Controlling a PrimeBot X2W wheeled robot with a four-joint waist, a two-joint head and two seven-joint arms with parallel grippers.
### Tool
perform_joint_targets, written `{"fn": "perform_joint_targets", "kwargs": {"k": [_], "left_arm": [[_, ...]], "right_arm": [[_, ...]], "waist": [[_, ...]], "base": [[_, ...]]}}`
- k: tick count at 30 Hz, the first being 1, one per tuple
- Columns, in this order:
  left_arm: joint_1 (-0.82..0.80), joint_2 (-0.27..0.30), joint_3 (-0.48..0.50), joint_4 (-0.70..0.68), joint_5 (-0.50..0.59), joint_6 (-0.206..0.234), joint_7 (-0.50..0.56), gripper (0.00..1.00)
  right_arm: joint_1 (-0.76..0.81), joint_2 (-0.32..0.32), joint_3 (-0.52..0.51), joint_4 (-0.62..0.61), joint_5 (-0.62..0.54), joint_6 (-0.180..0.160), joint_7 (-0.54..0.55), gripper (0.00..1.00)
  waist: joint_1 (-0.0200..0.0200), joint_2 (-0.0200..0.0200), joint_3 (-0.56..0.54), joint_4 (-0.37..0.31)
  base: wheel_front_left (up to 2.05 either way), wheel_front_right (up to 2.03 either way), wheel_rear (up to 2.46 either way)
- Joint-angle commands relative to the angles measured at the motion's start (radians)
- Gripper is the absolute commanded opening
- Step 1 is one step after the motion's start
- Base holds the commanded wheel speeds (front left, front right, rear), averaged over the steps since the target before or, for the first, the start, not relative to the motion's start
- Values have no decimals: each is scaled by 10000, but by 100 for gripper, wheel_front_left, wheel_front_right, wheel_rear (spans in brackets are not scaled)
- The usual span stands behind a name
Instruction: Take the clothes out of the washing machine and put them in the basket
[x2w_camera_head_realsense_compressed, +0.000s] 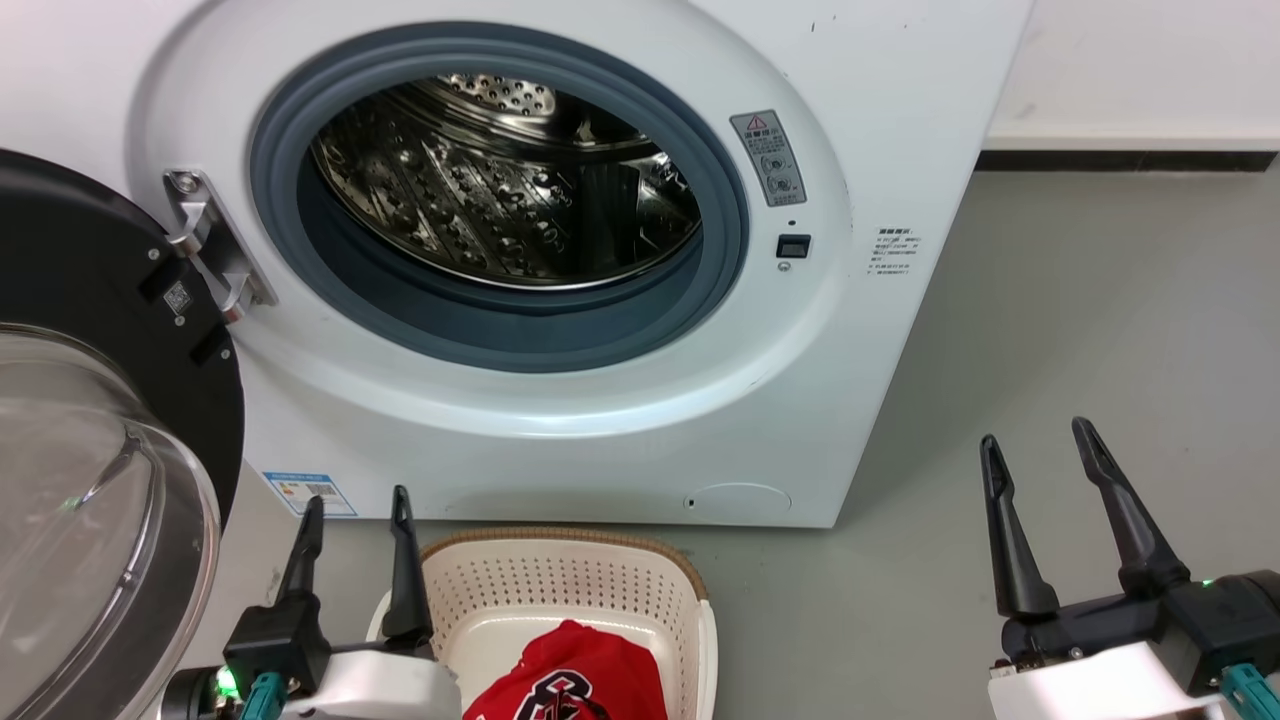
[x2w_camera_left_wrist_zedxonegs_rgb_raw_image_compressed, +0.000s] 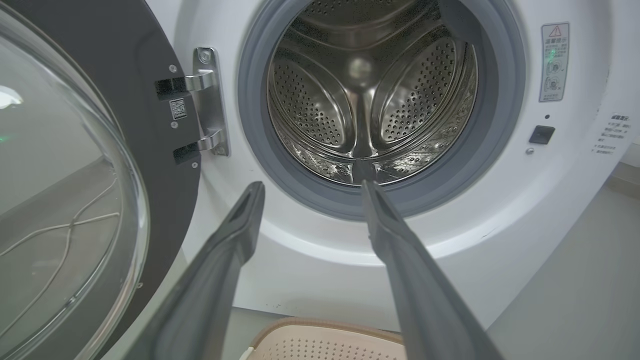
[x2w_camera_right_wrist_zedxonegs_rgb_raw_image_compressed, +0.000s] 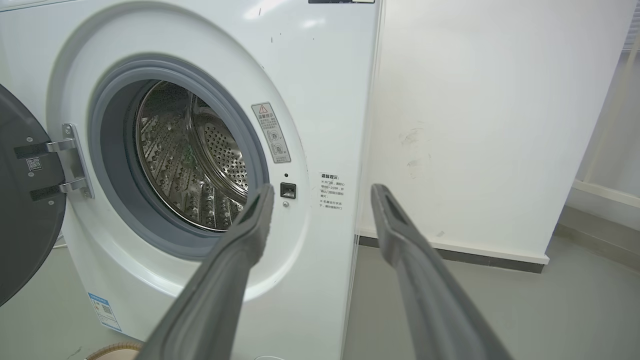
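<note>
"How are your claws?"

"Both spread wide, gripping nothing. My left gripper (x2w_camera_head_realsense_compressed: 358, 497) hangs just beside the left edge of the basket (x2w_camera_head_realsense_compressed: 560, 585), fingers pointing at the washing machine (x2w_camera_head_realsense_compressed: 620, 440). My right gripper (x2w_camera_head_realsense_compressed: 1037, 432) hovers over the grey floor (x2w_camera_head_realsense_compressed: 1100, 300), off to the machine's right."

"And the clothes?"

"One red garment (x2w_camera_head_realsense_compressed: 575, 665) with black-and-white lettering lies in the basket, which stands on the floor just in front of the machine, below the porthole."

"The machine itself?"

"Its door (x2w_camera_head_realsense_compressed: 110, 330) stands swung open on my left, the glass bulge toward me. Through the grey seal (x2w_camera_head_realsense_compressed: 720, 250) I see the drum (x2w_camera_head_realsense_compressed: 480, 190), shiny perforated steel."
</note>
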Motion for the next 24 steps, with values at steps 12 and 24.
{"fn": "perform_joint_targets", "kwargs": {"k": [12,24], "left_arm": [[733,-39,-36,-822,475,214,-22,100],[958,-42,-31,-865,608,279,-22,100]], "right_arm": [[683,12,-190,40,302,-11,-16,100],[979,12,-201,90,432,-11,-16,100]], "waist": [[2,-1,-594,67],[2,-1,-859,11]], "base": [[0,0,0],[0,0,0]]}}
